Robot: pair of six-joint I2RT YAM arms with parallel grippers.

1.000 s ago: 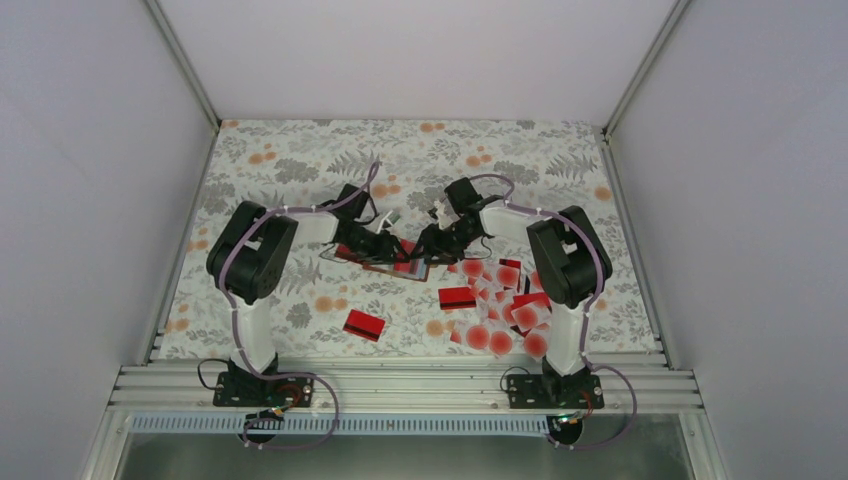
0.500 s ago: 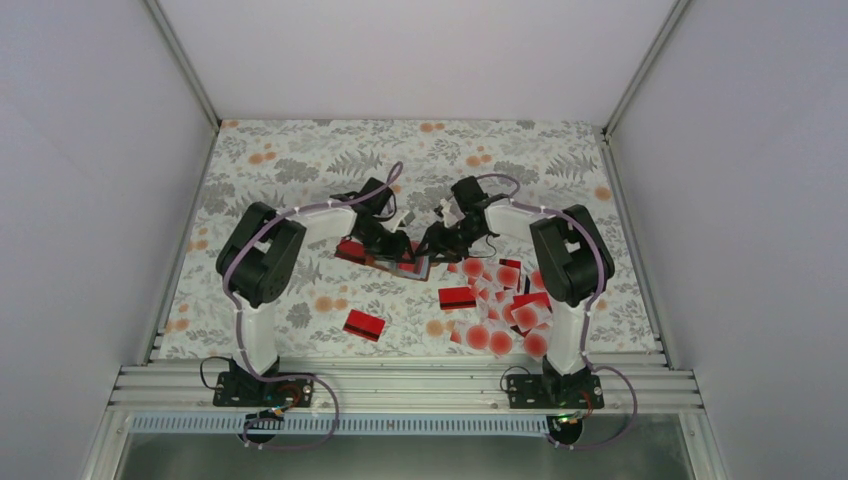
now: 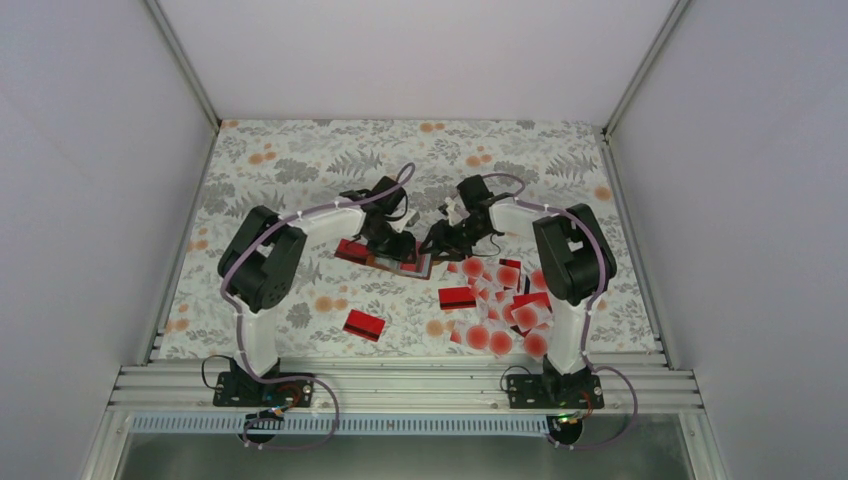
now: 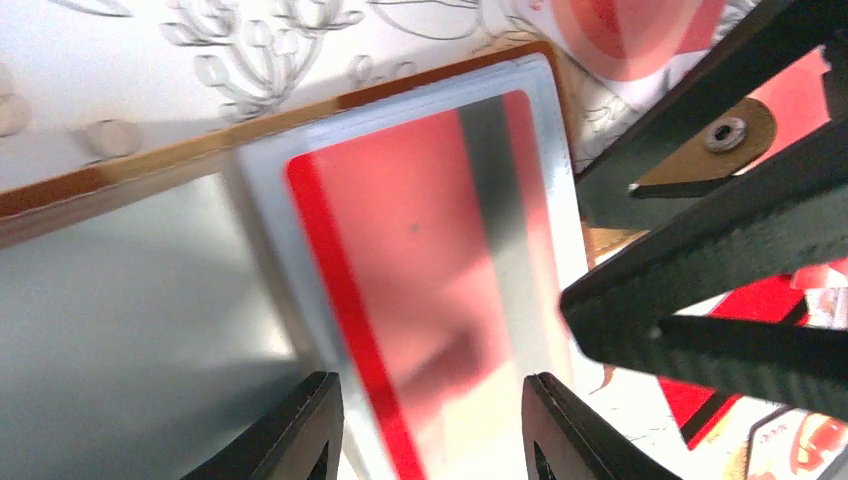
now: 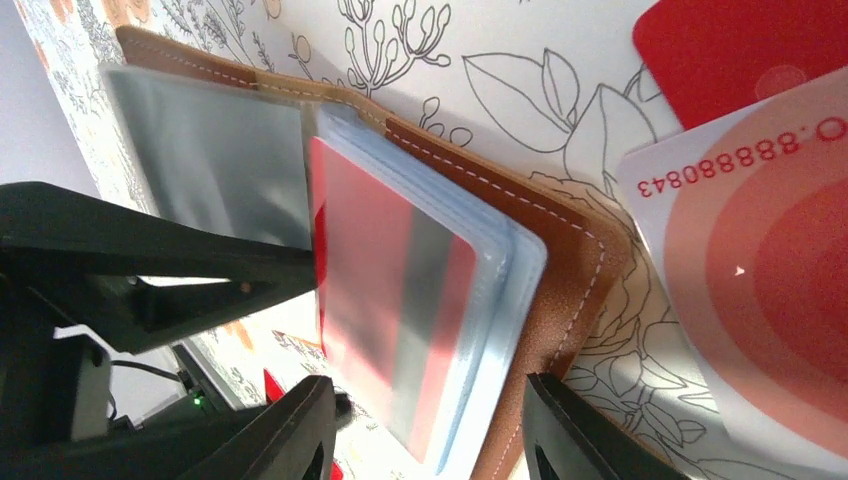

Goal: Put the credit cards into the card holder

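The card holder (image 3: 400,264) lies open on the table, brown leather (image 5: 565,270) outside, pale sleeves inside. A red card with a dark stripe (image 4: 420,220) lies in its top sleeve; it also shows in the right wrist view (image 5: 390,300). My left gripper (image 3: 393,243) hovers low over the holder, jaws open (image 4: 432,430) astride the card. My right gripper (image 3: 437,243) faces it from the right, open (image 5: 428,430) over the holder's edge. Many red and red-dot cards (image 3: 505,305) lie loose at the right.
One red card (image 3: 364,324) lies alone at the near left, another (image 3: 457,297) by the pile. A white card with a red dot (image 5: 770,280) and a red card (image 5: 740,50) lie just beside the holder. The two grippers' fingers nearly meet.
My left gripper has turned almost in place over the open card holder. My right gripper has shifted slightly back. The loose cards have not moved.
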